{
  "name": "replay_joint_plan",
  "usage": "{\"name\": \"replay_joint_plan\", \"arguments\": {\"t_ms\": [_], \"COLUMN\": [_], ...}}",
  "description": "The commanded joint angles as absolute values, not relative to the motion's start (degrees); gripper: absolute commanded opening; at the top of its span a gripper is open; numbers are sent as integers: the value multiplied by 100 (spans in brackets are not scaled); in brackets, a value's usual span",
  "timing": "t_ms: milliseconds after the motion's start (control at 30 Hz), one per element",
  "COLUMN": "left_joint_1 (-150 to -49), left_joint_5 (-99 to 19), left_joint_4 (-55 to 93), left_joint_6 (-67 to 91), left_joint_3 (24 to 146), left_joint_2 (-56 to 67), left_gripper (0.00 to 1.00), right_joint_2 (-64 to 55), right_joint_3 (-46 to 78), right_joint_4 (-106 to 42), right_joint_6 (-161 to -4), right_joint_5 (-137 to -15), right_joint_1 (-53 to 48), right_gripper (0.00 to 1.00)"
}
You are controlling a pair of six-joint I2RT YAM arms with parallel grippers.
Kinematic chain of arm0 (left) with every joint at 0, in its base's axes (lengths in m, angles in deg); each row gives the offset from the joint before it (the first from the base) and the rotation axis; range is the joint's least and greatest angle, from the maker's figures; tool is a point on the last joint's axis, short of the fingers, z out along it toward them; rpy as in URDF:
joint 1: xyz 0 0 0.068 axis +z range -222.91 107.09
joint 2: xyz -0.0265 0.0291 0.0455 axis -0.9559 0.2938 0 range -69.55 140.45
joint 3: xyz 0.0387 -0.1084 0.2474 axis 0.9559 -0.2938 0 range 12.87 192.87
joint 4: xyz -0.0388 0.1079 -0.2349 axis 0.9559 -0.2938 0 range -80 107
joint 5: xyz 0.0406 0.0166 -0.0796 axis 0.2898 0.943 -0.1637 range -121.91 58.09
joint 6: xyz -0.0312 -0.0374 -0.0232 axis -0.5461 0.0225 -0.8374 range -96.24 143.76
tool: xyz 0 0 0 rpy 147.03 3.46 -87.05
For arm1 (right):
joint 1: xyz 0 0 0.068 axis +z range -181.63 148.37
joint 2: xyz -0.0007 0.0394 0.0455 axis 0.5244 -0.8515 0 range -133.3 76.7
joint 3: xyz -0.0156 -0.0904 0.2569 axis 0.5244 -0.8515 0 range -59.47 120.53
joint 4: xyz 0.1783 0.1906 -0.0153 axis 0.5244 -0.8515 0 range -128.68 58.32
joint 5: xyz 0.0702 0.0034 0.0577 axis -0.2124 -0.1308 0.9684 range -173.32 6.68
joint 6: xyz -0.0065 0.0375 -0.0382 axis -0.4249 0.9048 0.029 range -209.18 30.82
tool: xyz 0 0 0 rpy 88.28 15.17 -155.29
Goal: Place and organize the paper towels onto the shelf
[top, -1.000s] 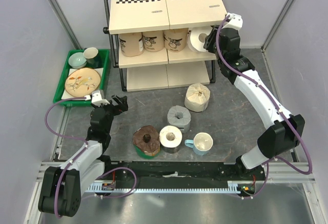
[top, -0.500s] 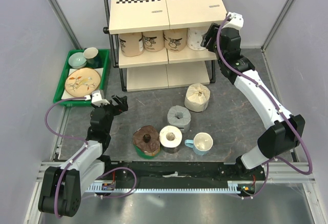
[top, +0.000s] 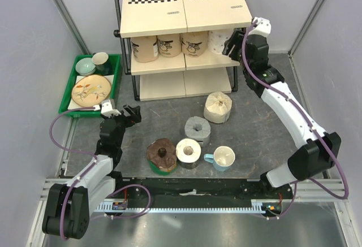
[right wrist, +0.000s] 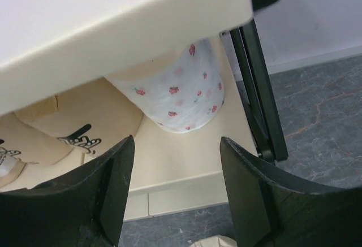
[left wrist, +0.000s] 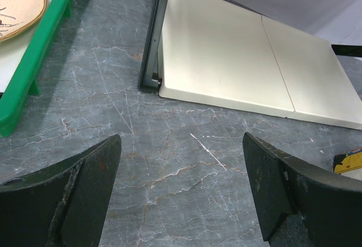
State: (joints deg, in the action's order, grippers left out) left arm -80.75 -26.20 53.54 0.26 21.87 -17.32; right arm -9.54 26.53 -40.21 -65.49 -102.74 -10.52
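The shelf [top: 181, 11] holds three tan paper towels [top: 168, 44] and a white red-printed roll [top: 217, 42] on its middle board. In the right wrist view that white roll [right wrist: 181, 97] stands free under the top board [right wrist: 113, 26]. My right gripper [top: 231, 44] [right wrist: 175, 143] is open just in front of it, with nothing between its fingers. On the table lie a cream roll [top: 218, 107], a grey roll [top: 197, 130], a dark brown roll [top: 162, 154] and a white roll [top: 188, 151]. My left gripper [top: 131, 114] [left wrist: 181, 141] hangs open over bare table near the shelf's bottom board [left wrist: 226, 60].
A green tray [top: 67, 97] [left wrist: 34, 60] of dishes sits left of the shelf. A white mug with a blue handle [top: 222, 158] stands beside the white roll near the front. The shelf's black right post [right wrist: 260, 100] is close to my right finger.
My right gripper opened, released the white printed roll and drew back a little. The roll went from tilted to upright on the middle board. The left arm stayed still.
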Motion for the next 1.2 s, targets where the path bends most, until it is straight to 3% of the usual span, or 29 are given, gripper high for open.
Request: {"name": "replay_joint_plan", "arguments": {"t_ms": [0,433,733,1167], "left_joint_1": [-8074,-8074,-8074,-8074], "left_joint_5": [-2532,-2541,-2541,-2550], "left_joint_4": [5559,5567,5559,5550], "left_joint_6": [-120,-111,-111,-111], "left_joint_3": [2254,2254,2263,2281], "left_joint_2": [-1778,-1769,-1752,-1734], "left_gripper": [95,95,95,95], "right_joint_2": [-232,1280,903,279], "right_joint_3": [2158,304,-743,-770], "right_joint_4": [-3950,-5409,-5427,-5049], "right_joint_6": [-6378,-5139,-4927,-4980], "right_joint_5": [-9994,-9379,-9150,-9000], "right_joint_1": [-1080,-1053,-1018,-1009], "right_gripper": [72,73,75,77]}}
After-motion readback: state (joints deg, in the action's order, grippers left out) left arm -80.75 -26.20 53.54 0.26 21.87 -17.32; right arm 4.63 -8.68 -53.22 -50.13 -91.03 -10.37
